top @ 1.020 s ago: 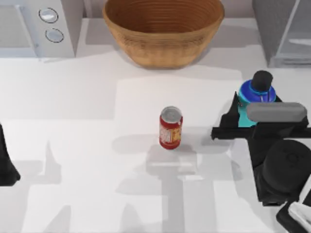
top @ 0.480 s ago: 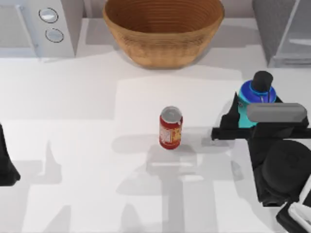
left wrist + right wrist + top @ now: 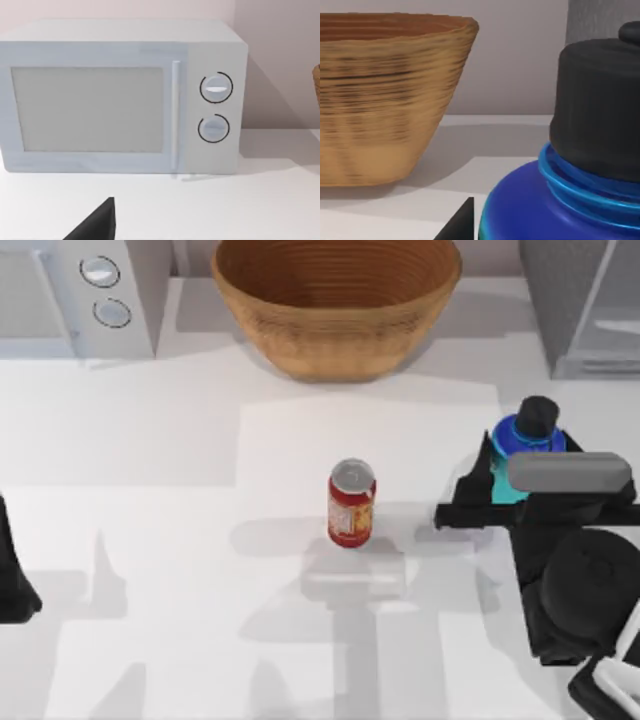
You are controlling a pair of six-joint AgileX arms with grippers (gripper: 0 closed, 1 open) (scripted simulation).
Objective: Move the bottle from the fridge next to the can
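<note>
The turquoise bottle [image 3: 525, 435] with its blue shoulder and black cap is up above the right side of the table, in front of the grey fridge [image 3: 575, 310]. My right gripper [image 3: 510, 480] is shut on the bottle, its black fingers against the turquoise body. In the right wrist view the bottle [image 3: 560, 200] is very close, with one black finger [image 3: 462, 225] beside it. The red can [image 3: 351, 502] stands upright at the table's middle, well apart to the left of the bottle. My left arm [image 3: 12, 580] is parked at the left edge.
A wicker basket [image 3: 335, 300] sits at the back centre, also the basket [image 3: 385, 90] in the right wrist view. A white microwave [image 3: 75, 295] with two knobs stands at the back left, the same microwave [image 3: 125, 100] facing the left wrist.
The bottle's cap has shifted slightly left and toward the front, with less of its blue shoulder showing. The can and the left arm have not moved.
</note>
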